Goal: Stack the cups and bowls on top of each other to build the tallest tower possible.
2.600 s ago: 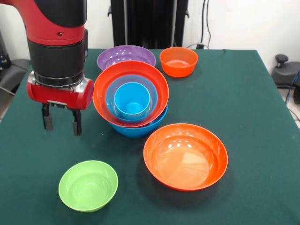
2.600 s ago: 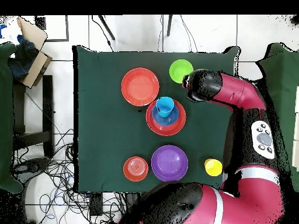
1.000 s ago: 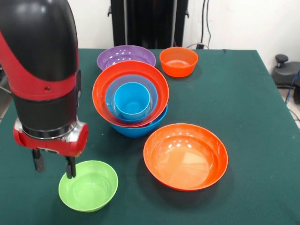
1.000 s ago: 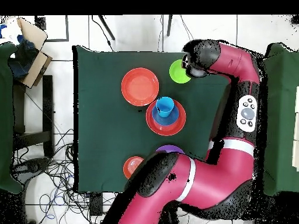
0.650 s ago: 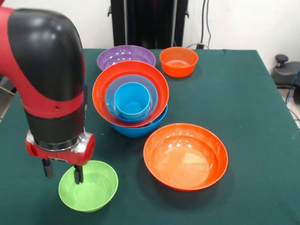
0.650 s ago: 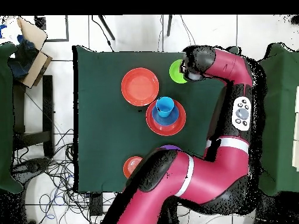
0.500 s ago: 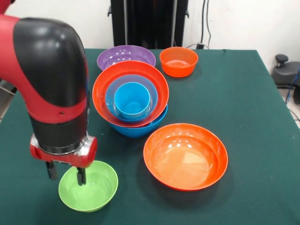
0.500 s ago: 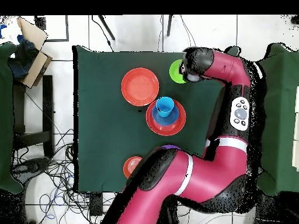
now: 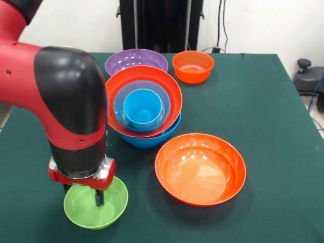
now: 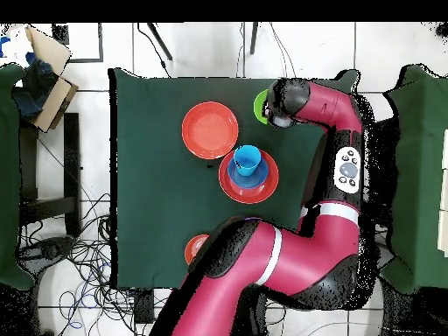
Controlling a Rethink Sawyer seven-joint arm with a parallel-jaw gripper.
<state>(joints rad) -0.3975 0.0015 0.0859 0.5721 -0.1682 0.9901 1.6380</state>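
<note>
While the red and black arm reaches down over the bench's front-left corner in the front view, its pincer (image 9: 82, 196) sits low at the small ribbed lime green plastic bowl (image 9: 96, 203). One finger (image 9: 99, 197) hangs inside the bowl; the other is mostly hidden behind the wrist, apparently outside the far wall, so the jaws look spread astride the rim, released and not yet gripping. That straddle suits a thin-walled bowl, which is easiest pinched by its wall.

The tower (image 9: 143, 107) stands just left of the bench's middle: a large blue bowl at the bottom, a large glossy orange bowl nested in it, a medium blue bowl inside that, and a sky blue plastic cup (image 9: 143, 107) in the centre. Everything is nested mouth-up, which keeps the pile steady but adds little height.

A second large orange bowl (image 9: 200, 168) lies near the front edge, just right of the tower and apart from it. A large purple bowl (image 9: 135, 60) and a small orange bowl (image 9: 193, 66) rest along the far edge. From overhead the arm covers most of the green bowl, leaving only a sliver showing.
</note>
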